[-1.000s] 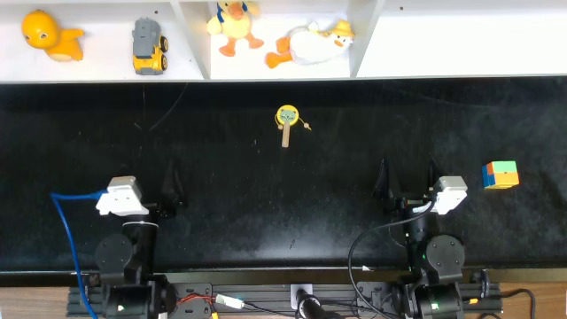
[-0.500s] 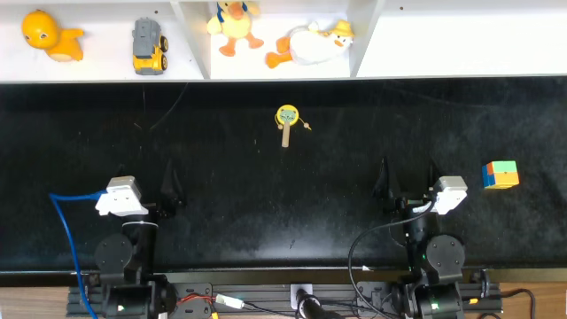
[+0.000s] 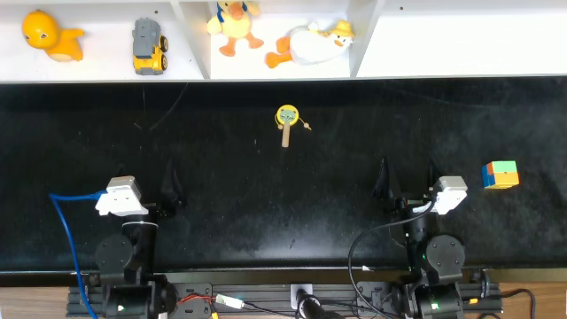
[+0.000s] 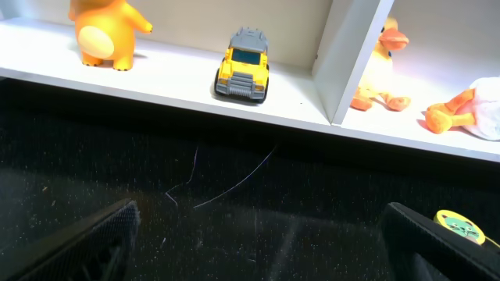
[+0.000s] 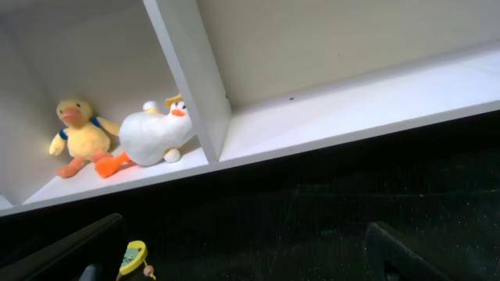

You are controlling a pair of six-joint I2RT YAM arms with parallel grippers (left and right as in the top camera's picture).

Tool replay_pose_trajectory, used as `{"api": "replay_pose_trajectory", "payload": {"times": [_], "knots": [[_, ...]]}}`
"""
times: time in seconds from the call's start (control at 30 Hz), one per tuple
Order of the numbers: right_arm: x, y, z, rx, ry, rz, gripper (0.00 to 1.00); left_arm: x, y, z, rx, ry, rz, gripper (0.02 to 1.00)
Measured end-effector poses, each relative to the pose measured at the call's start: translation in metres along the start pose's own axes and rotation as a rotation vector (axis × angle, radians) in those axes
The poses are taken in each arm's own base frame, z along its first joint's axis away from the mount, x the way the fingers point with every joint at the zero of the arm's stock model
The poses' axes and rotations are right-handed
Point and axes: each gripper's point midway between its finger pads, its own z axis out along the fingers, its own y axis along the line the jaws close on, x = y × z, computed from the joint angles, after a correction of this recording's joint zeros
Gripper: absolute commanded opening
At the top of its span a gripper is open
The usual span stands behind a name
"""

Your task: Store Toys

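Both grippers are held well above the black table, and nothing is gripped. The right gripper is seen with its fingers spread wide, and the left gripper likewise. Two toys are left on the table. The cube lies nearest, out to the right gripper's right side and roughly level with its fingertips. The rattle lies farther off, ahead of both grippers and between them, with its stick pointing back towards the arms. Beyond it, the shelf is already stocked with an orange duck, a truck, a yellow duck and a goose.

The cube is judged the likely first pick. It would best be approached from above, with the fingers squared to two flat faces rather than to corners. They should be lowered to straddle its middle and closed firmly before any lift. The cube should be carried clear of the shelf's front edge and set well inside the compartment ahead of the right gripper.
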Motion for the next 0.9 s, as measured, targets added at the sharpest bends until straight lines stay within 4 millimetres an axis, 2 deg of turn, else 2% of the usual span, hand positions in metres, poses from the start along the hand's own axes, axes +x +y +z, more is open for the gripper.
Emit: {"api": "replay_pose_trajectory", "payload": {"times": [0.9], "knots": [[0.0001, 0.0014, 0.0, -0.008, 0.001, 0.015, 0.996, 0.0, 0.0, 0.0, 0.0, 0.0, 0.0, 0.998]]}}
